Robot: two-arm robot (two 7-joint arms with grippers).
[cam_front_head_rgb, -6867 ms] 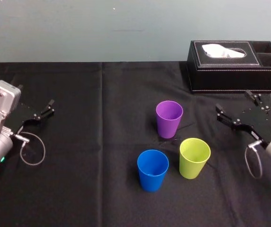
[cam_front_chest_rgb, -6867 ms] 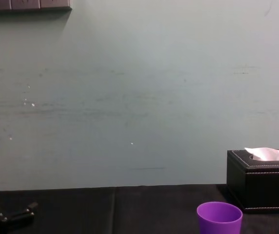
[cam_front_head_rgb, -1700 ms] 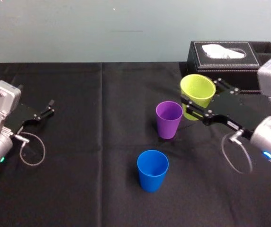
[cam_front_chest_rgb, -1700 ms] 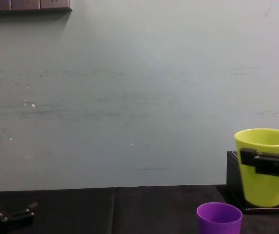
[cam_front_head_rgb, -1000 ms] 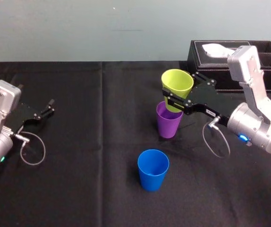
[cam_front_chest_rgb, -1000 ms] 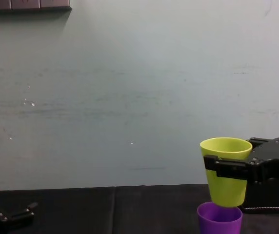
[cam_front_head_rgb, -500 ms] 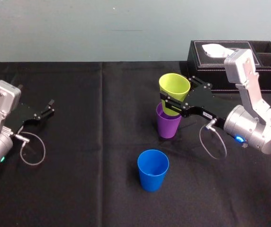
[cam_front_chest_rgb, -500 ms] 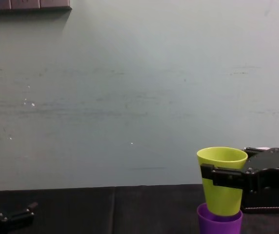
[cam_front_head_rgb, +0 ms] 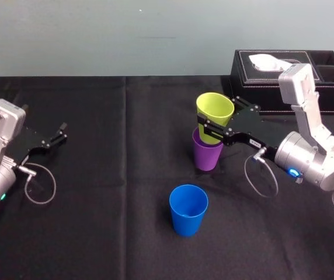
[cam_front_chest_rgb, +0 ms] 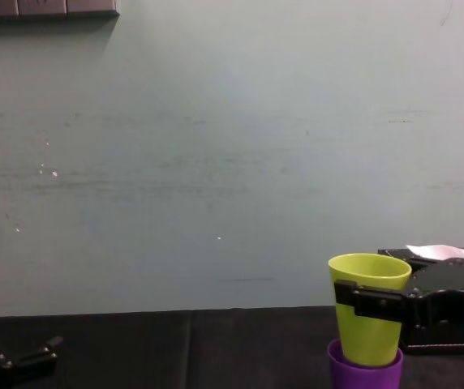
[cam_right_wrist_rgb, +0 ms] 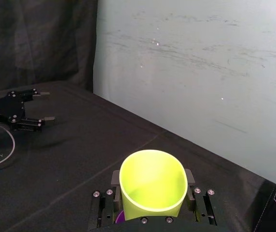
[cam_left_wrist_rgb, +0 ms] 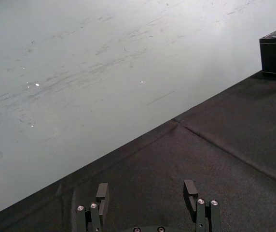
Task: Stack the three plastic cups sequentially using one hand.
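Black flat jaws of the right gripper [cam_front_head_rgb: 218, 119] are pinching the lime yellow-green tapered plastic cup [cam_front_head_rgb: 215, 112] by its sides. They are holding it upright with its base dipping into the mouth of the purple tapered plastic cup [cam_front_head_rgb: 206, 154], which is standing mid-table on the black tablecloth [cam_front_head_rgb: 108, 204]. It seems only partly nested, though the depth is hard to judge. The blue tapered plastic cup [cam_front_head_rgb: 188, 209] is standing alone nearer the robot, apart from the pair. The black leather tissue box [cam_front_head_rgb: 272, 87] is sitting behind the arm. The left gripper [cam_front_head_rgb: 56, 135] is lying idle at the far left, fingers spread.
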